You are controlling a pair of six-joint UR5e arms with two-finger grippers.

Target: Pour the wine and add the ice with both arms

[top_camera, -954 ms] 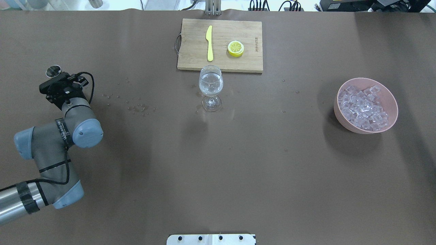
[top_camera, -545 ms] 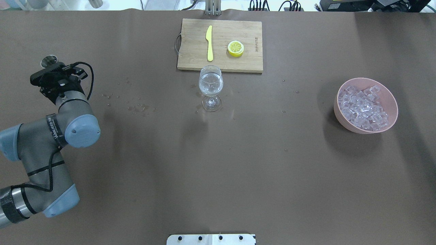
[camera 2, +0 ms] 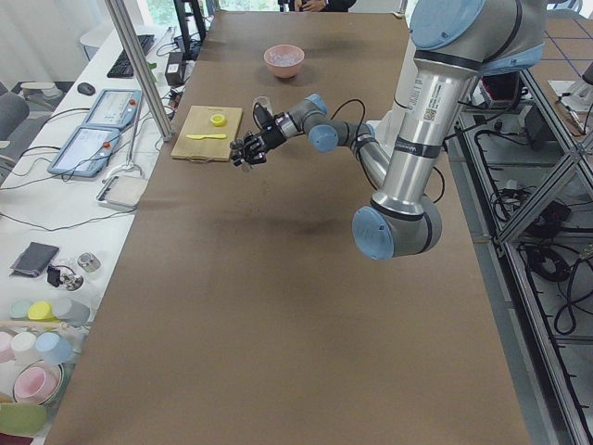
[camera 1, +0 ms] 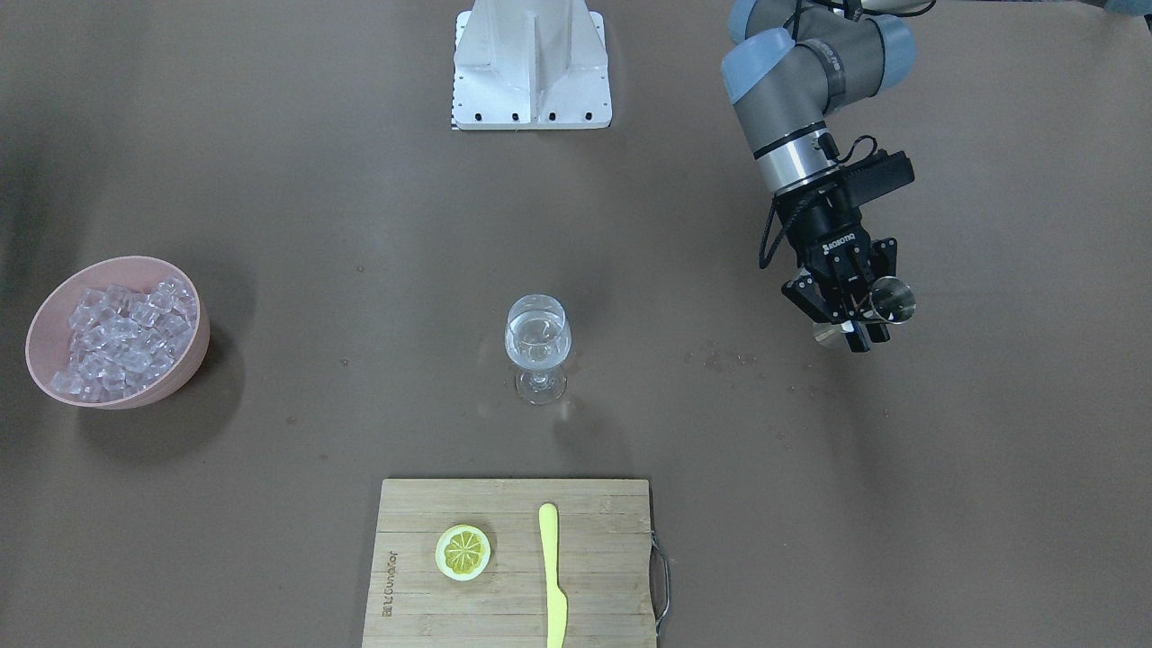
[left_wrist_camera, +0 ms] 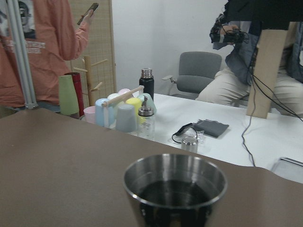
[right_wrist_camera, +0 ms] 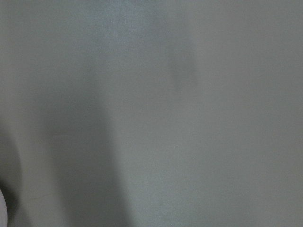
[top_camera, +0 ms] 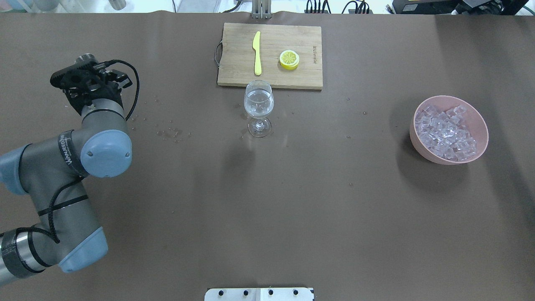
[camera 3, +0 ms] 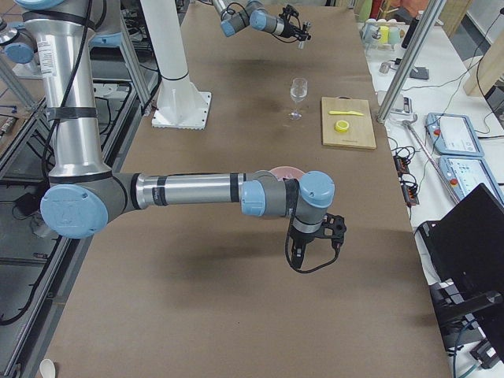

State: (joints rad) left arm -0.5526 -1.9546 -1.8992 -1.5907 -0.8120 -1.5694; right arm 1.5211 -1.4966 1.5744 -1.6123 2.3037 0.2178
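Left pincer (camera 1: 850, 317) shows at the right of the front-facing view, a little above mid-height, clenched on a small steel cup (camera 1: 891, 300) with a finger on either side of its narrow waist. On my left wrist feed the cup fills the bottom centre, upright with its rim level. Its inside is dark, and I cannot tell whether any liquid is in it. From overhead, the wrist covers the pincer and only a bit of the cup's rim peeks out at the upper left.

I only see the right pincer (camera 3: 298, 261) in the right side view, hanging downward at the end of the right arm (camera 3: 189, 191), near the centre of that frame. I cannot tell whether it is released or clenched. Its wrist feed shows nothing but bare brown counter (camera 1: 810, 504).

The wine (camera 1: 537, 353) sits in the wine glass (camera 1: 540, 389), which stands upright at the centre of the front-facing frame, well apart from the left pincer. A scatter of droplets (camera 1: 720, 360) lies on the counter between the two.

The ice (camera 1: 121, 342) is heaped in a pink bowl (camera 1: 184, 371) at the left edge of that view. A wooden cutting board (camera 1: 598, 558) lies at the bottom centre, carrying a lemon slice (camera 1: 463, 551) and a yellow knife (camera 1: 551, 576), which lie apart.
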